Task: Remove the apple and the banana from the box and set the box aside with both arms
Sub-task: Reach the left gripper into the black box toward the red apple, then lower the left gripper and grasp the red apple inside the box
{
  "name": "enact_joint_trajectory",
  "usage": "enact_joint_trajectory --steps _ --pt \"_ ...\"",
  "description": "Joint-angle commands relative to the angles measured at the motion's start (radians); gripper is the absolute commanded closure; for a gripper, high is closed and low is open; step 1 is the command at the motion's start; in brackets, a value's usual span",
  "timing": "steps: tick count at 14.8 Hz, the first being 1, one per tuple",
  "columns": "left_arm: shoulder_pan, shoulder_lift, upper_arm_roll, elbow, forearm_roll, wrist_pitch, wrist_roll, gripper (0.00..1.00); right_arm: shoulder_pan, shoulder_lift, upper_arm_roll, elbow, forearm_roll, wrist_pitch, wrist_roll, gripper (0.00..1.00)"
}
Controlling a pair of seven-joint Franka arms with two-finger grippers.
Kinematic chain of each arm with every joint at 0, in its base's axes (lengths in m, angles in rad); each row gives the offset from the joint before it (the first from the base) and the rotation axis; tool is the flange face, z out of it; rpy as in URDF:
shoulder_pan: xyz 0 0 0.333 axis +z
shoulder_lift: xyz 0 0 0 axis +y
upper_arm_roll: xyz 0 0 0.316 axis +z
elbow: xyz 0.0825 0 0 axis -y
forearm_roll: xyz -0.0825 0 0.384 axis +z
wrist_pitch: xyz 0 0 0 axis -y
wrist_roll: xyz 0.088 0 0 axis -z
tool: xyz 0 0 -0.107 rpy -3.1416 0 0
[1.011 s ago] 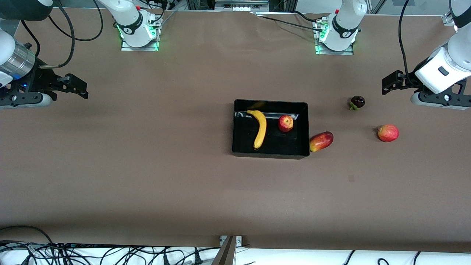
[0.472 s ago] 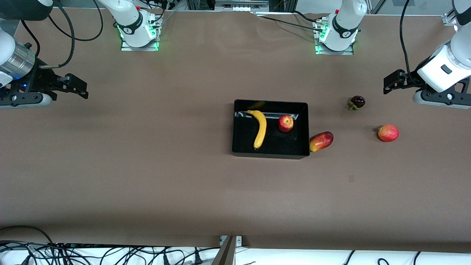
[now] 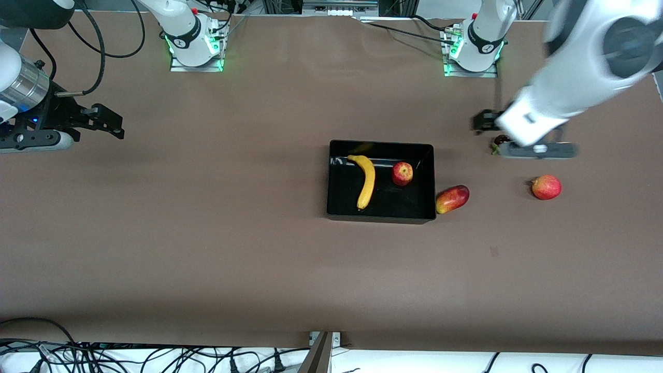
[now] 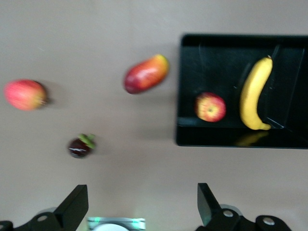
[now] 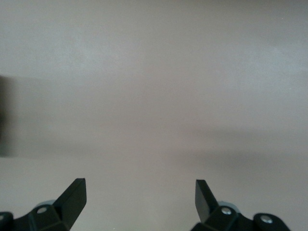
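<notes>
The black box (image 3: 380, 182) sits on the brown counter (image 3: 207, 233) and serves as the landmark. Inside it the banana (image 3: 365, 181) lies lengthwise toward the right arm's end, and the apple (image 3: 402, 173) rests beside the banana toward the left arm's end, close to the box wall. Just outside that wall lies a red-yellow mango (image 3: 452, 199), touching or nearly touching the box; a dark mangosteen (image 4: 81, 146) and a red round fruit (image 3: 546, 187) lie well apart from the box toward the left arm's end. The left gripper (image 3: 489, 124) hangs over the counter near the mangosteen, jaws spread wide and holding nothing, as its wrist view shows. The right gripper (image 3: 106, 120) waits over bare counter well off toward the right arm's end, also wide open and empty. The apple looks firm, smooth and light, likely to roll if nudged, so a grip across its widest middle from above seems best. The banana looks softer and could bruise; its mid-length, pinched across the narrow width, seems the steadiest hold. The box looks stiff, glossy and probably slippery; its low walls at the two short ends suit one gripper each once the box is emptied.
</notes>
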Motion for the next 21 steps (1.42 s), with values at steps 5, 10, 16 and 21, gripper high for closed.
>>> enact_joint_trajectory --steps 5,10,16,21 --pt "-0.078 0.263 -0.062 -0.016 0.021 0.26 -0.129 0.0 -0.013 0.004 0.013 0.015 -0.007 -0.013 0.002 0.0" --pt "-0.147 0.305 -0.063 -0.149 0.156 0.378 -0.132 0.0 -0.013 0.006 0.013 0.015 -0.005 -0.013 0.002 0.0" --pt "-0.143 0.337 -0.062 -0.267 0.273 0.612 -0.17 0.0 -0.013 0.004 0.013 0.014 -0.005 -0.016 0.004 0.0" --pt "-0.132 0.363 -0.06 -0.335 0.273 0.756 -0.19 0.0 -0.013 0.004 0.013 0.012 -0.007 -0.018 0.004 0.0"
